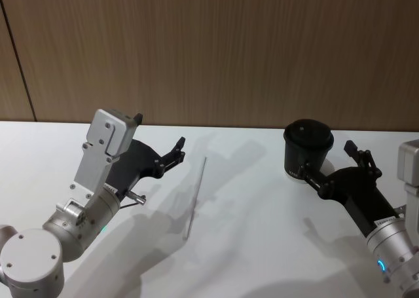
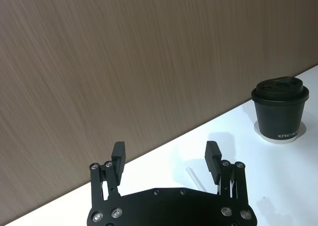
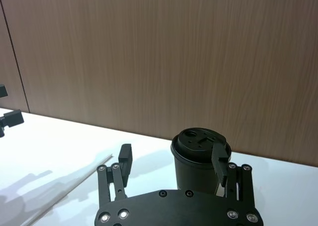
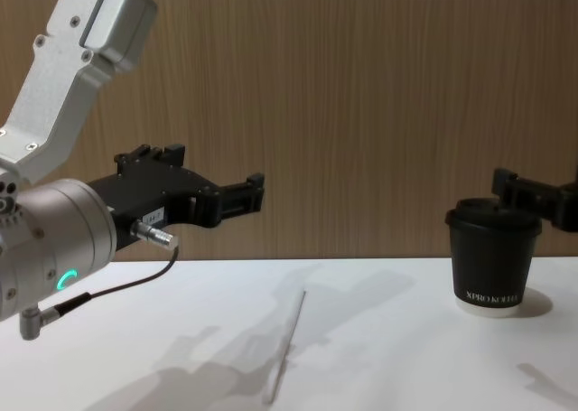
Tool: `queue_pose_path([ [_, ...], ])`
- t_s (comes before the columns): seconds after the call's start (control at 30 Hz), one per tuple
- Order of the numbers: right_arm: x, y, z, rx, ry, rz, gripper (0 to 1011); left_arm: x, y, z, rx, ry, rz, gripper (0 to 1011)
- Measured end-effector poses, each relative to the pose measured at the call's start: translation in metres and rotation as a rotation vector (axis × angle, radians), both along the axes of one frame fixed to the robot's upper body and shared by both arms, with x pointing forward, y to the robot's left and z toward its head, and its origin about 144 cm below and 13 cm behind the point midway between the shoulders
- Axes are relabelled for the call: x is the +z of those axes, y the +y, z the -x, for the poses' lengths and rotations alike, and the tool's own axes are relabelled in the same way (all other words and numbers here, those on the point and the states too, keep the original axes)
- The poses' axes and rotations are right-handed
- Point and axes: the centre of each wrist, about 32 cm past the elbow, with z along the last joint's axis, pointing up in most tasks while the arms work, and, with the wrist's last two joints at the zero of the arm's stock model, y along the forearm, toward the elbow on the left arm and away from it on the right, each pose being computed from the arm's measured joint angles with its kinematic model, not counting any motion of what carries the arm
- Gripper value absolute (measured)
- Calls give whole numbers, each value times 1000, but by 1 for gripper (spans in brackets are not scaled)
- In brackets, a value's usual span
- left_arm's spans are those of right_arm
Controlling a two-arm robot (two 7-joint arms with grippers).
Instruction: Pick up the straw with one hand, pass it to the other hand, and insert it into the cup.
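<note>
While the straw (image 1: 196,196) lies at centre frame, the left gripper (image 2: 165,151) is held open at left, the right gripper (image 3: 172,154) open beside the cup (image 1: 308,147).

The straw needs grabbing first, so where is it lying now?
In the head view the straw lies flat on the white table near the middle, just right of the left gripper and well left of the cup, touching neither.
</note>
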Motion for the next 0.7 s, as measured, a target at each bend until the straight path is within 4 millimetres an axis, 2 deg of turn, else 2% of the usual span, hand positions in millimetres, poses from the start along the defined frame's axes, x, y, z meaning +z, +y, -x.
queue_pose_path([
  [0.7,0,0,0,0,0,0,1001,0,-2,1,-11,37,25,1003],
])
